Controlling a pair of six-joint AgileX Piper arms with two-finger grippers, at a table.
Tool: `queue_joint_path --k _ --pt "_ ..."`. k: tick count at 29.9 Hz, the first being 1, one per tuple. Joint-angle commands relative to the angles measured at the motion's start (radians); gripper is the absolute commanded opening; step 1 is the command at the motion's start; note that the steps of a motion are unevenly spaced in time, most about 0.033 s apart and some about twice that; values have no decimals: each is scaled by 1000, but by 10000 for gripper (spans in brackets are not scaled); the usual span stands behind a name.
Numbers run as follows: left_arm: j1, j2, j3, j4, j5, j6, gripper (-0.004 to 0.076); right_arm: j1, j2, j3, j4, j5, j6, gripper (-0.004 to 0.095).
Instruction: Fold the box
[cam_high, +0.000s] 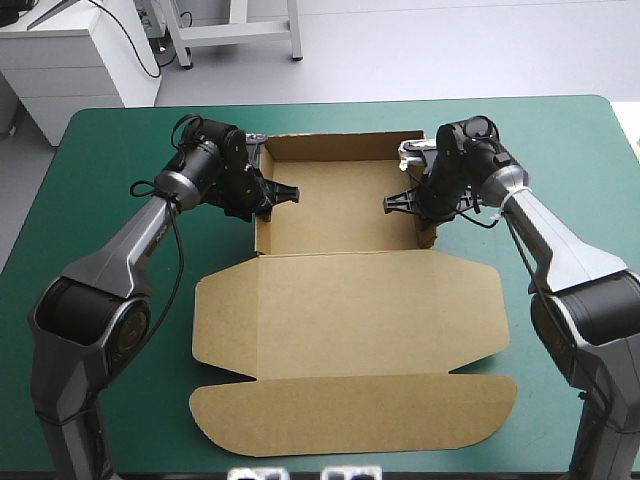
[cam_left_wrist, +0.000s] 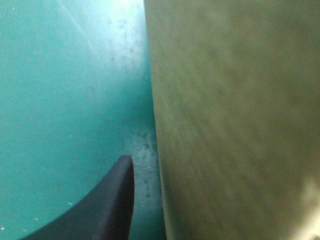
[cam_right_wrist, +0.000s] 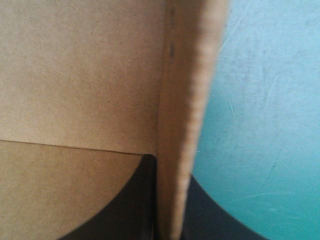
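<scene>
Brown box (cam_high: 340, 300) side walls are pinched by left tool (cam_high: 272, 195) and right tool (cam_high: 405, 203).

The brown box (cam_high: 340, 215) stands as an open tray at the far middle of the table (cam_high: 110, 160), its back and side walls raised. Its lid (cam_high: 350, 300) lies flat toward the near edge, ending in a rounded flap.

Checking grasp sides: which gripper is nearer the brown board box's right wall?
Right. The right gripper clamps the brown board box's right wall, black fingers either side; the left gripper is at the left wall.
</scene>
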Motion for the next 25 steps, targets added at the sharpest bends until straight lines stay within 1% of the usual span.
queue_joint_path --k 1,7,11,16,25 --pt "-6 -52 -24 44 36 37 -8 -12 -47 -23 0 -16 -33 -14" --pt "-6 -38 -24 40 43 39 -8 -12 -43 -23 0 -6 -33 -14" --pt "-6 4 -24 11 76 39 -8 -12 -43 -23 -9 -2 -33 -14" --pt "-6 31 -24 -33 75 39 -8 -12 -43 -23 -12 0 -51 -14" --pt "-6 31 -24 5 66 48 -8 -12 -43 -23 -36 -45 -46 -13"
